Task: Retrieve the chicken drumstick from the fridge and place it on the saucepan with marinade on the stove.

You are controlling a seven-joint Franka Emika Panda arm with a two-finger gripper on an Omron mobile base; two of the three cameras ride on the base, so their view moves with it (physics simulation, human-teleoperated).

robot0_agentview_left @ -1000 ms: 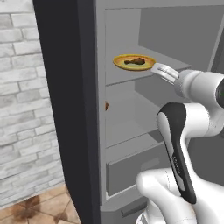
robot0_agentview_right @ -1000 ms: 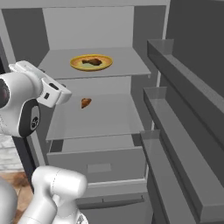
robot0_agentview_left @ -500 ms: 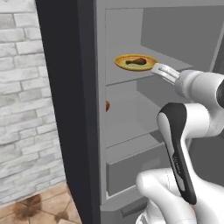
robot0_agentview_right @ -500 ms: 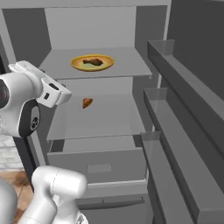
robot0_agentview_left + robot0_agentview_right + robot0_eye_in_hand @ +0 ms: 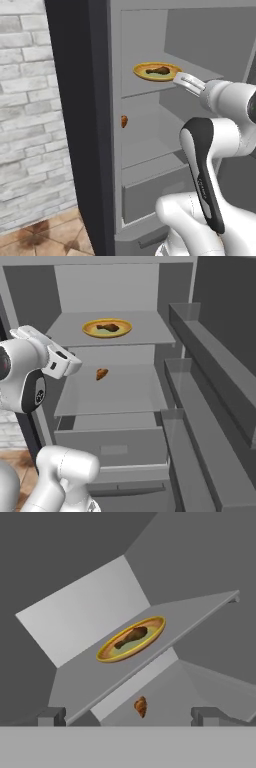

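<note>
Tall grey matte fridge (image 5: 175, 286) stands open, grey inner shelves exposed, door racks along the right in the right base view. Dark side panel of the fridge beside a white brick wall (image 5: 30, 125) in the left base view.

Small dark-brown chicken drumstick (image 5: 108, 327) lies on a round yellow-rimmed plate (image 5: 90, 331), which sits on the upper grey shelf (image 5: 150, 331), toward the shelf's front. In the hand view the drumstick (image 5: 131, 636) rests near the plate's (image 5: 107, 653) middle, thick end one way, narrow end the other.

Small rounded orange-brown lump (image 5: 101, 374) on the shelf below; also seen in the left base view (image 5: 124, 121) and hand view (image 5: 141, 706).

White claw (image 5: 187, 83) hangs well out in front of the shelves, still a good way from the plate, not touching plate or drumstick. In the hand view both dark finger tips (image 5: 51, 716) stand wide apart with nothing between them: claw open, empty.
</note>
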